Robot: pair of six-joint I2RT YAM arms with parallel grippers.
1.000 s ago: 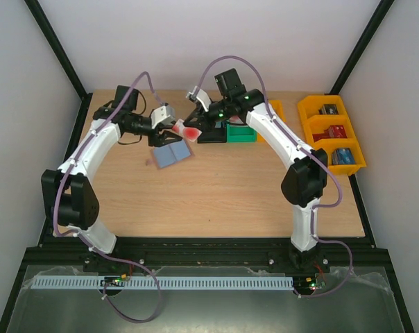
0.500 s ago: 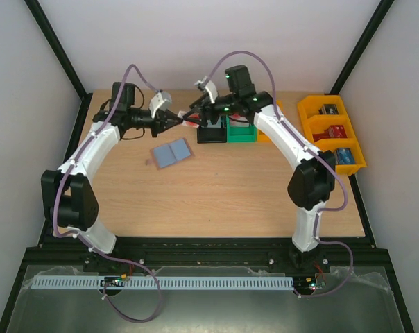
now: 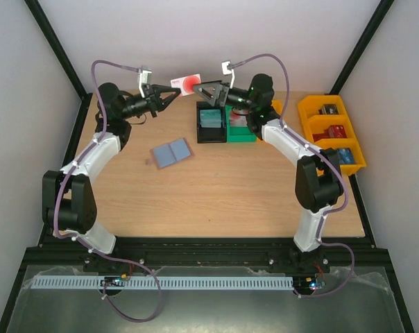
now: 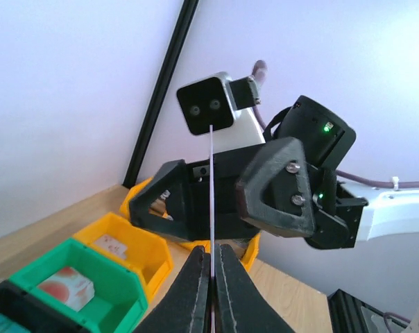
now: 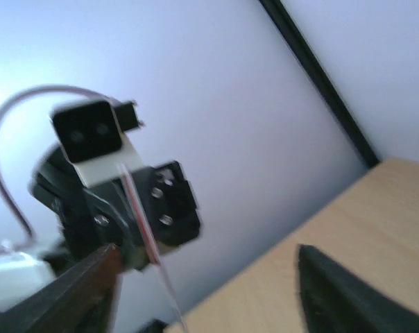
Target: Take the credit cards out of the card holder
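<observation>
The card holder lies open on the table, blue-grey lining up, with no gripper near it. High above the table's back edge, my left gripper is shut on a credit card, white with a red round mark. In the left wrist view that credit card shows edge-on, standing up from the left gripper. My right gripper faces it, open, its fingers spread to either side of the card without touching it. In the right wrist view the right gripper gapes wide around the thin credit card.
A black bin behind the holder contains a pale teal card. A green bin stands beside it, and yellow bins with blocks line the right edge. The back wall is close behind both grippers.
Both grippers rose from well above the table toward the back wall with the card. The left jaws closed on the card and the right jaws opened off it.
</observation>
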